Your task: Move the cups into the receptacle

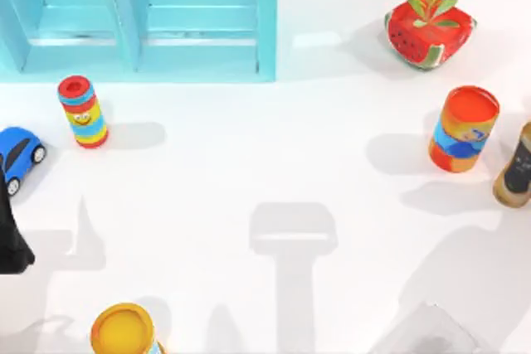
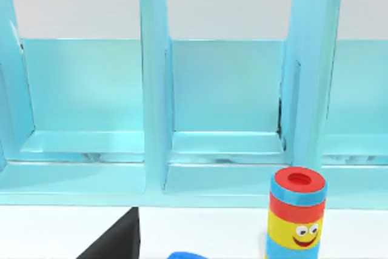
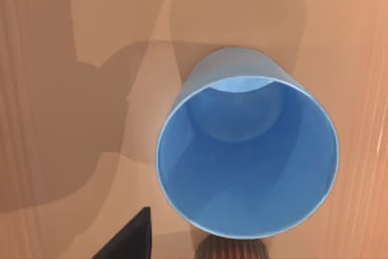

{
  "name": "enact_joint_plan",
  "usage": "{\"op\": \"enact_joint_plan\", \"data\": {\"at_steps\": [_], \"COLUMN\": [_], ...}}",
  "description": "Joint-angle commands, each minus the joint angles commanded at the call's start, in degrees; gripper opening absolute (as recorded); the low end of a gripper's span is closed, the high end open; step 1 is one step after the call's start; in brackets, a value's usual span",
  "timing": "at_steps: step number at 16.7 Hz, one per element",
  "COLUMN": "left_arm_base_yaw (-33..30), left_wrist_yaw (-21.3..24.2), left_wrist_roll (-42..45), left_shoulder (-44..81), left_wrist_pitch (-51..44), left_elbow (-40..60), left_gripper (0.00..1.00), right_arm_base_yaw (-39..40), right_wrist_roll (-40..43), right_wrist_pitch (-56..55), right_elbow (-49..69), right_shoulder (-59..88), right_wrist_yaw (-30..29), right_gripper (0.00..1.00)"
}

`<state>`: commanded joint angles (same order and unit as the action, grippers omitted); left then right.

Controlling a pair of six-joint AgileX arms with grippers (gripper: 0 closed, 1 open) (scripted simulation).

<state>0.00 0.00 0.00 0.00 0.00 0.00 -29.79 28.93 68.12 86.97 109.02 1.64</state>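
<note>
The blue cup (image 3: 245,156) stands upright and empty on a tan, wood-grained surface (image 3: 48,89) in the right wrist view. I cannot tell whether that surface belongs to the receptacle. My right gripper (image 3: 130,241) hovers above the cup, off to one side of its rim. A ribbed brown top (image 3: 233,250), apparently the brown cup, peeks in right beside the blue cup. My left gripper (image 1: 12,242) is parked at the table's left edge, facing the shelf; a dark part of it (image 2: 115,244) shows in the left wrist view.
A light blue shelf (image 1: 141,47) fills the back left. Near it stand a striped smiley cylinder (image 1: 83,112) and a blue toy car (image 1: 18,155). A yellow-topped cylinder (image 1: 124,331) is at the front. A watermelon planter (image 1: 429,29), an orange-and-blue can (image 1: 463,128) and a dark bottle (image 1: 516,167) are at the right.
</note>
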Motion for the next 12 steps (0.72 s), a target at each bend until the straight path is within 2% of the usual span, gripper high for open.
{"op": "enact_joint_plan", "data": {"at_steps": [6, 12], "left_arm_base_yaw": [0.00, 0.00], "left_wrist_yaw": [0.00, 0.00], "left_wrist_roll": [0.00, 0.00], "left_shoulder": [0.00, 0.00], "left_wrist_pitch": [0.00, 0.00], "left_elbow": [0.00, 0.00], "left_gripper": [1.00, 1.00], "right_arm_base_yaw": [-0.12, -0.43], "right_wrist_roll": [0.11, 0.23], "right_wrist_pitch": [2.05, 16.50], "right_elbow": [2.28, 17.94], "right_shoulder": [0.15, 1.11], "right_wrist_yaw": [0.04, -0.01], "right_gripper": [1.00, 1.00]}}
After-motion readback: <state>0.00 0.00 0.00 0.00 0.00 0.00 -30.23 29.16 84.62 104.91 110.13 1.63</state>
